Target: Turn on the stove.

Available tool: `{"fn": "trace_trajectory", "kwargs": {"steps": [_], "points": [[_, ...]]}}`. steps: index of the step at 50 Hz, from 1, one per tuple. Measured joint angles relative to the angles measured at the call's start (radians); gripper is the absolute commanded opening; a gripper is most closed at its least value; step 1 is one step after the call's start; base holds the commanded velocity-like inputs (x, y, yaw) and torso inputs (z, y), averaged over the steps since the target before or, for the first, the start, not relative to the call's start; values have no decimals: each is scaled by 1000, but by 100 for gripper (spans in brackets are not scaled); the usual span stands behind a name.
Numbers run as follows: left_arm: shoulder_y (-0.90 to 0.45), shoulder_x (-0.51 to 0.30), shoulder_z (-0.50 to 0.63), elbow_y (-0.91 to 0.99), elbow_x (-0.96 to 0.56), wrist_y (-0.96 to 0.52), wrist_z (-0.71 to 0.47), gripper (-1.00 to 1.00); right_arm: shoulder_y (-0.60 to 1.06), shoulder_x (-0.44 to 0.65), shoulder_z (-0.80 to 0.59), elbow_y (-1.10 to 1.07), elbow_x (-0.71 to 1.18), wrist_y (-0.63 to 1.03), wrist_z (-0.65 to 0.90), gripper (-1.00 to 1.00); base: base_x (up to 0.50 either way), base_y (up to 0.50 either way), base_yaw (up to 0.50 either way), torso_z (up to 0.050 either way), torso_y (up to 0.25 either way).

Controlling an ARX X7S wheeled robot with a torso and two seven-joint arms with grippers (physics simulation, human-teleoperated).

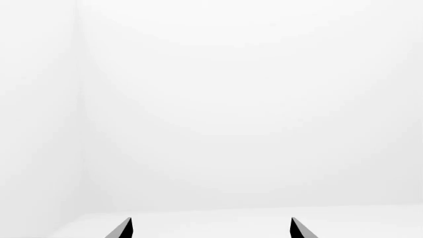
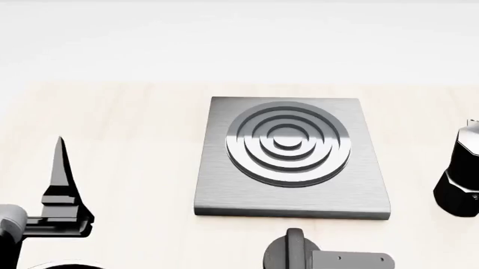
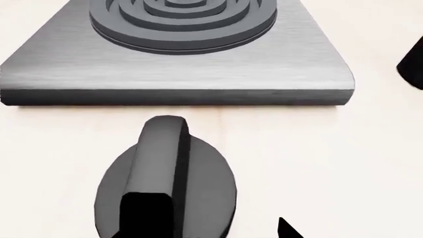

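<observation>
The stove (image 2: 292, 193) is a flat square brushed grey slab with raised dark concentric rings, in the middle of the pale wooden table. Its small black round knob (image 2: 288, 249) with a ridge sits on the table just in front of the slab. In the right wrist view the knob (image 3: 165, 173) fills the near part, with the slab (image 3: 178, 74) behind it. My right gripper (image 3: 208, 230) is open right at the knob; one dark fingertip (image 3: 288, 230) shows beside the knob, apart from the ridge. My left gripper (image 1: 211, 230) is open and empty, at the left in the head view (image 2: 61, 168).
A black faceted moka pot (image 2: 460, 179) stands at the right edge of the table, and part of it shows in the right wrist view (image 3: 413, 64). My right arm's grey wrist (image 2: 348, 259) is beside the knob. The left wrist view shows only white wall.
</observation>
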Motion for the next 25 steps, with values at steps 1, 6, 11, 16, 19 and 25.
{"fn": "trace_trajectory", "kwargs": {"steps": [1, 6, 11, 16, 19, 25], "points": [[0, 0, 0, 0, 0, 0, 0, 100, -1, 1, 1, -1, 2, 0, 1, 100, 0, 0, 0, 0, 0], [0, -1, 1, 0, -2, 0, -2, 100, -7, 3, 7, -8, 9, 0, 6, 100, 0, 0, 0, 0, 0], [-1, -2, 2, 0, -2, 0, -3, 100, -14, 6, 13, -13, 16, -3, 11, 100, 0, 0, 0, 0, 0], [-1, -3, 3, -1, -3, 2, -4, 100, -20, 10, 19, -21, 20, -3, 17, 100, 0, 0, 0, 0, 0], [-1, -4, 4, -1, -3, 2, -5, 100, -23, 12, 22, -25, 21, -4, 21, 100, 0, 0, 0, 0, 3], [-1, -5, 4, 1, -5, 1, -7, 100, -29, 17, 30, -35, 23, -6, 27, 100, 0, 0, 0, 0, 0]]}}
